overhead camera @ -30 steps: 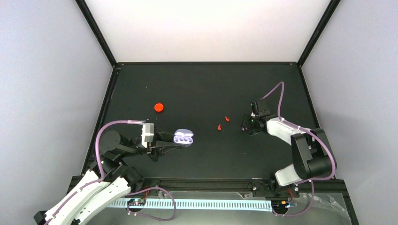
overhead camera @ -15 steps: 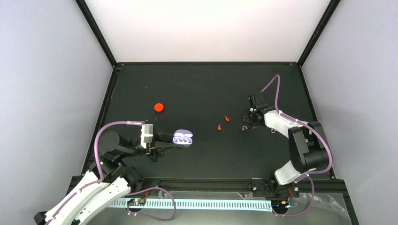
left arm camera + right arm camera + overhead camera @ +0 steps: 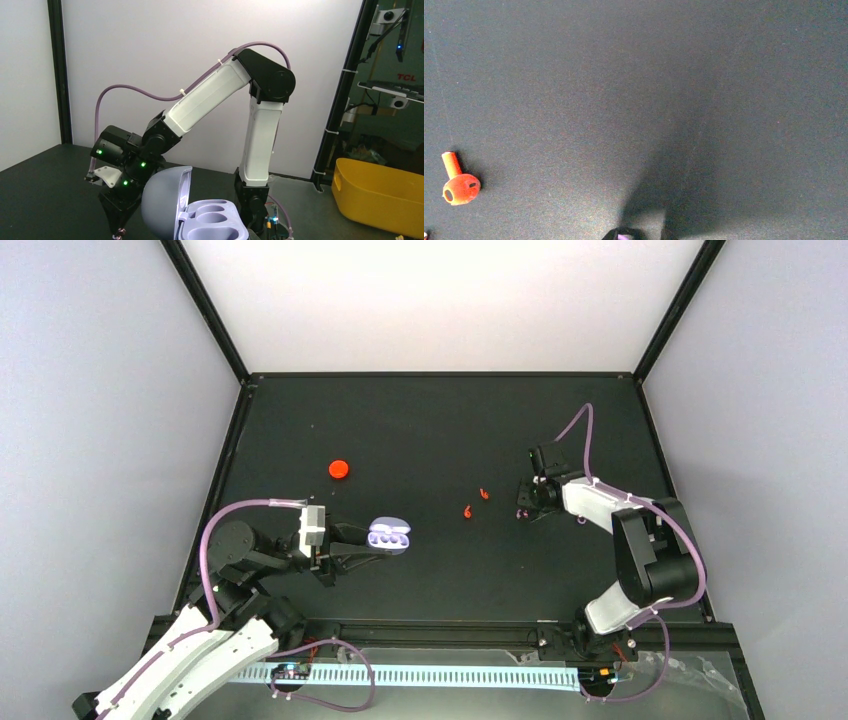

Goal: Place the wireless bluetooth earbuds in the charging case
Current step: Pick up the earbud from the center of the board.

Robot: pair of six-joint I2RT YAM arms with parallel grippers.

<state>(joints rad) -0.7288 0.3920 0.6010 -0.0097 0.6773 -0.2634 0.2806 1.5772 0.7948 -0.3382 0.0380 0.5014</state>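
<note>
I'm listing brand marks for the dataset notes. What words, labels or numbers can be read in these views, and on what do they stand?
"TCL": red letters on the dark panel beyond the table, upper right of the left wrist view.
No readable print on the charging case or the red-orange earbud.
Top and right wrist views: no text at all.

bare mat [image 3: 430, 430] around charging case [image 3: 391, 535], red-orange earbuds [image 3: 468, 511] near right tool [image 3: 523, 507]
</note>
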